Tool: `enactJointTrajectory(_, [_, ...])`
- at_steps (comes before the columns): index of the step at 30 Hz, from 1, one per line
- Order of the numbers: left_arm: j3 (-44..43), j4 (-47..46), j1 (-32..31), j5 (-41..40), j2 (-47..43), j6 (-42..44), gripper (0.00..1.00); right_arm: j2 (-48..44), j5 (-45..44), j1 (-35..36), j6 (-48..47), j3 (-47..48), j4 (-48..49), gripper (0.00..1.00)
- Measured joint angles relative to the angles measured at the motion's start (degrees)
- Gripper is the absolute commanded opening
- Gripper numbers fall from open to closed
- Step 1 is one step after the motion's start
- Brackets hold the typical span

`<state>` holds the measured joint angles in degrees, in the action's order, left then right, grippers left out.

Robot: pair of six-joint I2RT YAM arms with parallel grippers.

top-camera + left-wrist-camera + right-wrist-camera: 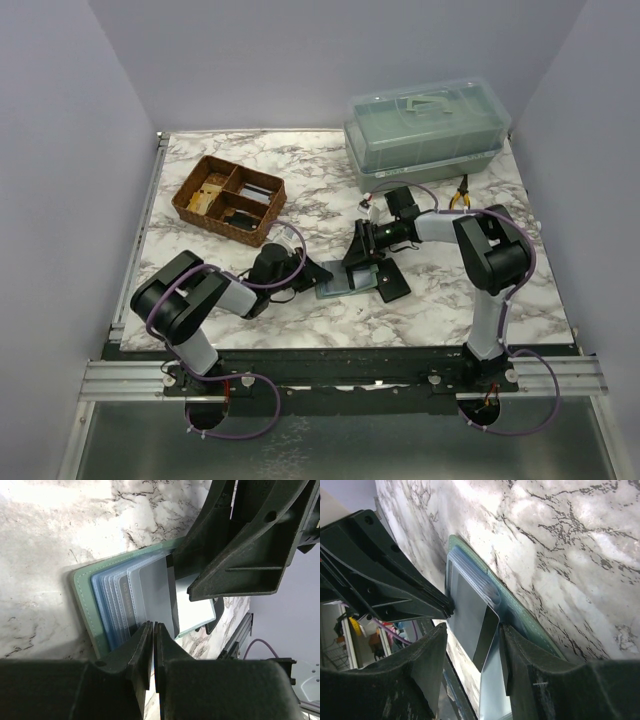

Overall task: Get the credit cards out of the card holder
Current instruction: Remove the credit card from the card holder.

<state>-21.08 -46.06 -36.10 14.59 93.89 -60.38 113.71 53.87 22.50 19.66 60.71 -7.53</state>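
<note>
Left pincer (152, 628) pinched almost closed on card holder (80, 591) edge, right pincer (472, 630) half open astride a credit card (465, 605) — contact unclear

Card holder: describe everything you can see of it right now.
The sage-green stitched leather-look card holder lies opened flat on the white marble-patterned table. Clear plastic sleeves fan across it; the top one shows a pale grey card. The left tool, nearly closed, meets the sleeves' edge; the open right tool straddles the top sleeve.
</note>
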Motion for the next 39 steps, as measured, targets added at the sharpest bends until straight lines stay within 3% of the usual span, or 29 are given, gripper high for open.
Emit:
enactJointTrajectory(5, [0.0, -3.0, 0.0, 0.2, 2.0, -0.8, 0.13, 1.3, 2.3, -0.1, 1.5, 0.1, 1.9, 0.46])
enactJointTrajectory(15, [1.1, -7.7, 0.0, 0.8, 4.0, -1.8, 0.13, 3.6, 2.7, -0.7, 4.2, -1.0, 4.9, 0.01])
enactJointTrajectory(30, [3.9, -8.3, 5.7, 3.2, 4.6, -2.6, 0.15, 1.2, 6.0, -8.3, 4.9, -5.4, 5.4, 0.00])
enactJointTrajectory(39, [8.1, -13.0, 6.8, 6.8, 1.7, -1.4, 0.43, -2.2, 9.0, -8.6, 5.0, -7.2, 8.6, 0.00])
